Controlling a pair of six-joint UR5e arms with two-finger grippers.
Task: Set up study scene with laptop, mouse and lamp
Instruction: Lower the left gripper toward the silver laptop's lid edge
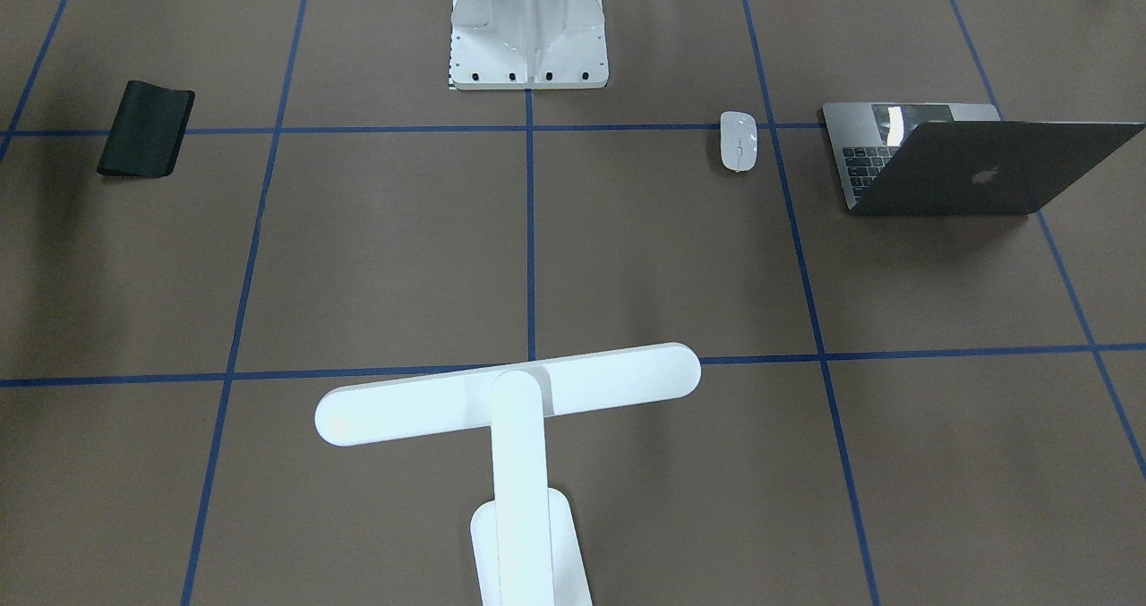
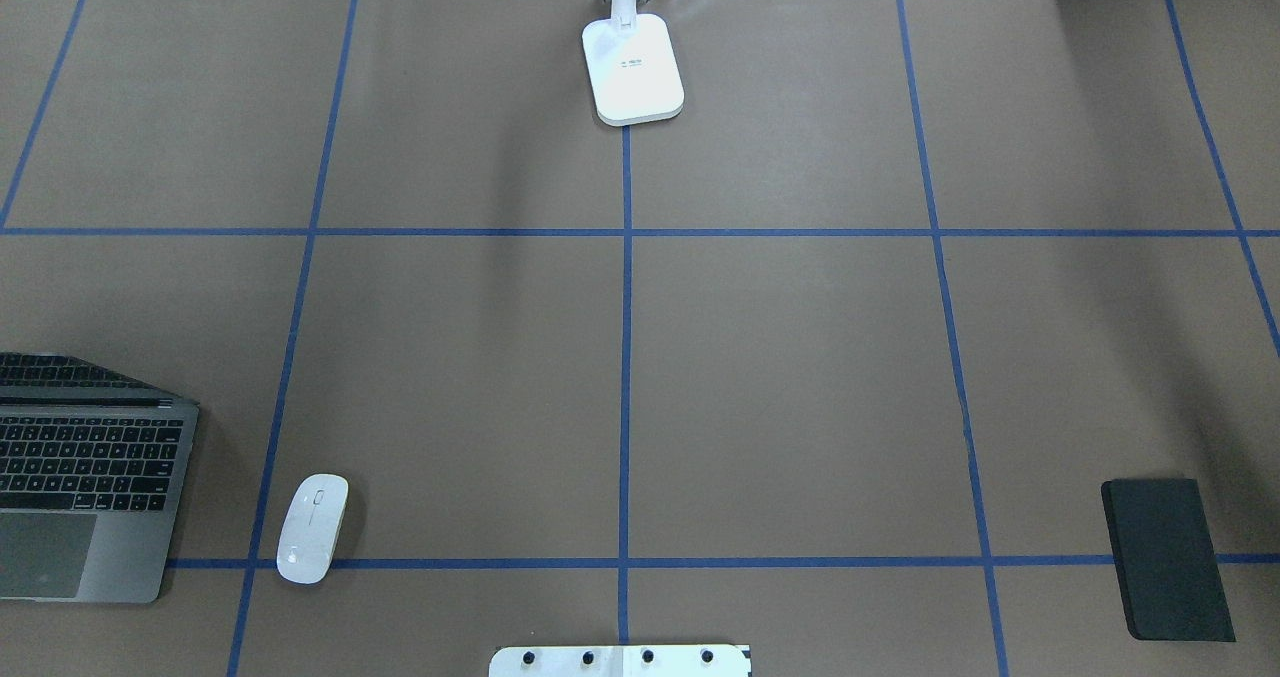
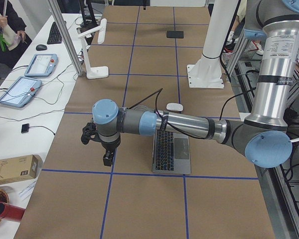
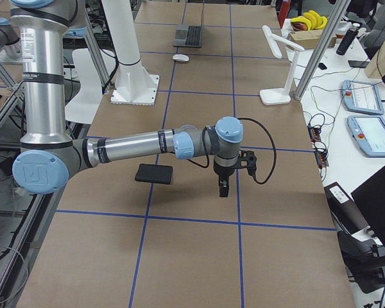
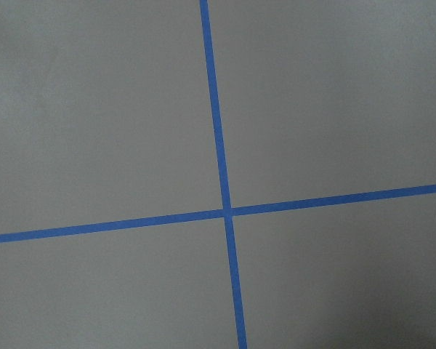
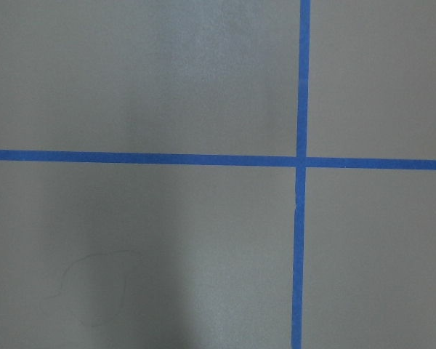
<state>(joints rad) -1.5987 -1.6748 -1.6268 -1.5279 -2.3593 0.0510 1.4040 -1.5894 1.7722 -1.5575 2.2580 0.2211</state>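
Nearest the white bolted pedestal (image 2: 620,660), pinch the likely slick white oval mouse (image 2: 312,528) by its sides. Beyond it, lift the fragile open grey metal laptop (image 2: 90,497) by its base. Farthest, take the top-heavy-looking glossy white T-shaped lamp (image 2: 635,67) by its arm. You cannot tell how wide the left pincer (image 3: 107,159) or right pincer (image 4: 223,190) stands.

Grey laptop (image 2: 90,497) is sitting open at bench (image 2: 800,357) 8 o'clock. White mouse (image 2: 313,528) is lying beside it on the right. White T-shaped lamp (image 2: 634,67) is standing at 12 o'clock.
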